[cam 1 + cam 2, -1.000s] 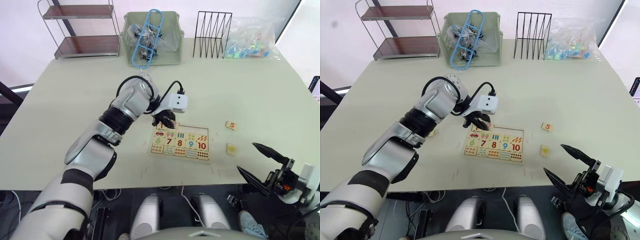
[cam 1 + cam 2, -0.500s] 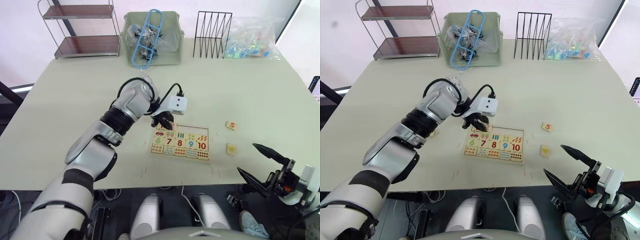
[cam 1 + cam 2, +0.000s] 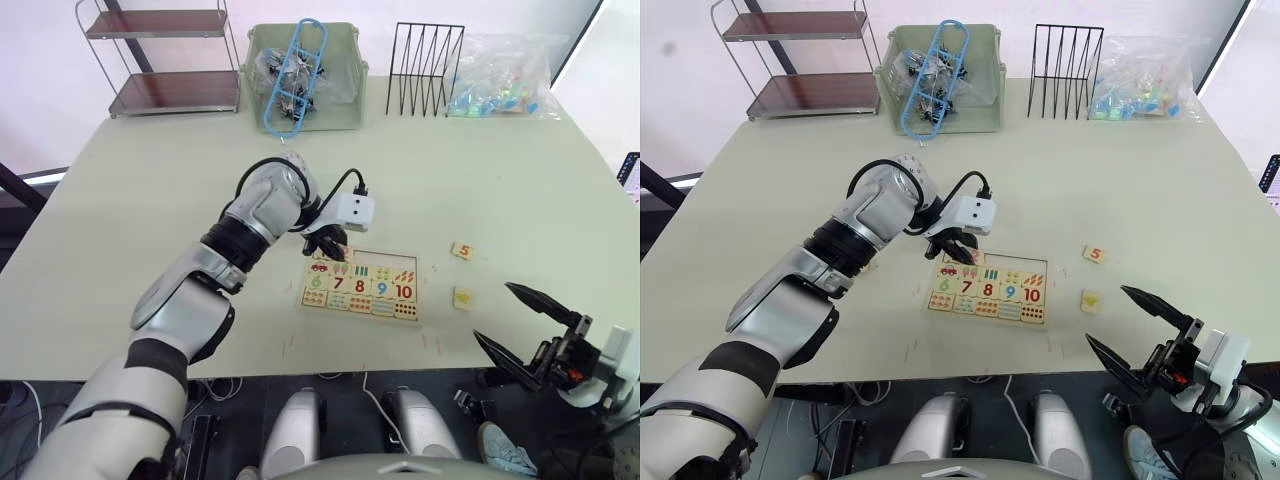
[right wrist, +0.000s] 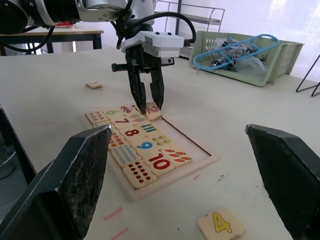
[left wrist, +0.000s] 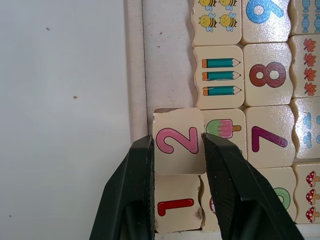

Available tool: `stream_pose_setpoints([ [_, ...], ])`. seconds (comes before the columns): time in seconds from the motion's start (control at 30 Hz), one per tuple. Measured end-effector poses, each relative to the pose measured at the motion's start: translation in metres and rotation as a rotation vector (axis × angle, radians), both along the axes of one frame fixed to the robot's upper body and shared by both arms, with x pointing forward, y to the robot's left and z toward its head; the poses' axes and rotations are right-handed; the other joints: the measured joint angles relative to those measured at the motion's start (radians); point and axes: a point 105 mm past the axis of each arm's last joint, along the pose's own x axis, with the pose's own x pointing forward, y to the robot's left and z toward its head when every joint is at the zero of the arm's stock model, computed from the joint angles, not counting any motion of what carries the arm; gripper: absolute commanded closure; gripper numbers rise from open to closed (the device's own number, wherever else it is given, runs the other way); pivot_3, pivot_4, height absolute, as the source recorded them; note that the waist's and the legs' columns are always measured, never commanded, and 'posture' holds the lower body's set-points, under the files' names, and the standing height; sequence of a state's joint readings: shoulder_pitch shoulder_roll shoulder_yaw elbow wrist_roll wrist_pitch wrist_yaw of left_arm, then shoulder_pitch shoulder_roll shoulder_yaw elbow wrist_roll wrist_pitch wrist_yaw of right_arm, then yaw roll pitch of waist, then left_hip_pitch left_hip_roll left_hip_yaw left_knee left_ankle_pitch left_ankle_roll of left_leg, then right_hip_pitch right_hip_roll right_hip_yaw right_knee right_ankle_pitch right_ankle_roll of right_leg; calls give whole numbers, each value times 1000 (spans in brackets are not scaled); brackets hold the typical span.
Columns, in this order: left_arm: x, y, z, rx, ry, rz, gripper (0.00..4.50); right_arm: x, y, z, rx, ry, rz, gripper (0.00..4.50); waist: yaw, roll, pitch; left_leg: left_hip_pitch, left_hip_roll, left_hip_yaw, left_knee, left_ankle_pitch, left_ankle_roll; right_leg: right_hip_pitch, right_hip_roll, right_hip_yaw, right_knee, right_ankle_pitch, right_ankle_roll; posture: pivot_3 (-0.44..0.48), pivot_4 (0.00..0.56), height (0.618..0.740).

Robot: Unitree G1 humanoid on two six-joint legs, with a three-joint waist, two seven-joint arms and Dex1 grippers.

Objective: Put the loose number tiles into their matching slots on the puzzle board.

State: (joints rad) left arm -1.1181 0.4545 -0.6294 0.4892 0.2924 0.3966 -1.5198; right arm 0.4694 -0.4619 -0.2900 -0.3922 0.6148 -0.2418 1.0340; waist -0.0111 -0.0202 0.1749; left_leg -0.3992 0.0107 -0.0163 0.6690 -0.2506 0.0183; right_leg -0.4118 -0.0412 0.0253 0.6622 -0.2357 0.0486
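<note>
My left gripper (image 5: 177, 142) is shut on a pale-wood tile with a pink 2 (image 5: 179, 140). It holds the tile slightly tilted over the top row of the puzzle board (image 5: 135, 75), right beside the red 1 tile (image 5: 175, 210) lying in its slot. The slots (image 3: 385, 258) further along the top row are bare. Loose tiles 5 (image 3: 462, 250) and 4 (image 3: 463, 297) lie on the table right of the board. Another small tile (image 4: 93, 85) lies left of the board, its numeral unreadable. My right gripper (image 3: 494, 314) hangs open, above the table's front right corner.
Along the far side of the table stand a metal shelf (image 3: 160, 60), a green bin (image 3: 345, 110) with a blue hanger, a black wire rack (image 3: 425, 70) and a plastic bag of coloured pieces (image 3: 505, 80).
The left gripper with the 2 tile has shifted only very slightly over the board's top row. The loose tiles and the board have stayed in place.
</note>
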Motion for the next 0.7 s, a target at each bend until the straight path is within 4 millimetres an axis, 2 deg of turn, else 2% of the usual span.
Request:
stream_pose_setpoints([
  [0.3, 2, 0, -3, 0, -3, 0, 3550, 3, 0, 2, 0, -13, 5, 0, 0, 0, 0, 0, 0, 0, 0, 0, 0, 0, 0, 0, 0, 1, -1, 0, 150, 740],
  [0.63, 2, 0, -3, 1, -10, -8, 3550, 1, -2, -5, -2, 7, 11, 0, 0, 0, 0, 0, 0, 0, 0, 0, 0, 0, 0, 0, 0, 1, -2, 0, 150, 740],
  [0.67, 2, 0, -3, 1, -10, -8, 3050, 0, -3, -6, -2, 10, 10, 0, 0, 0, 0, 0, 0, 0, 0, 0, 0, 0, 0, 0, 0, 1, -2, 0, 150, 740],
  [0.7, 2, 0, -3, 2, -9, -8, 2746, -1, -3, -7, -3, 9, 10, 0, 0, 0, 0, 0, 0, 0, 0, 0, 0, 0, 0, 0, 0, 1, -2, 0, 150, 740],
])
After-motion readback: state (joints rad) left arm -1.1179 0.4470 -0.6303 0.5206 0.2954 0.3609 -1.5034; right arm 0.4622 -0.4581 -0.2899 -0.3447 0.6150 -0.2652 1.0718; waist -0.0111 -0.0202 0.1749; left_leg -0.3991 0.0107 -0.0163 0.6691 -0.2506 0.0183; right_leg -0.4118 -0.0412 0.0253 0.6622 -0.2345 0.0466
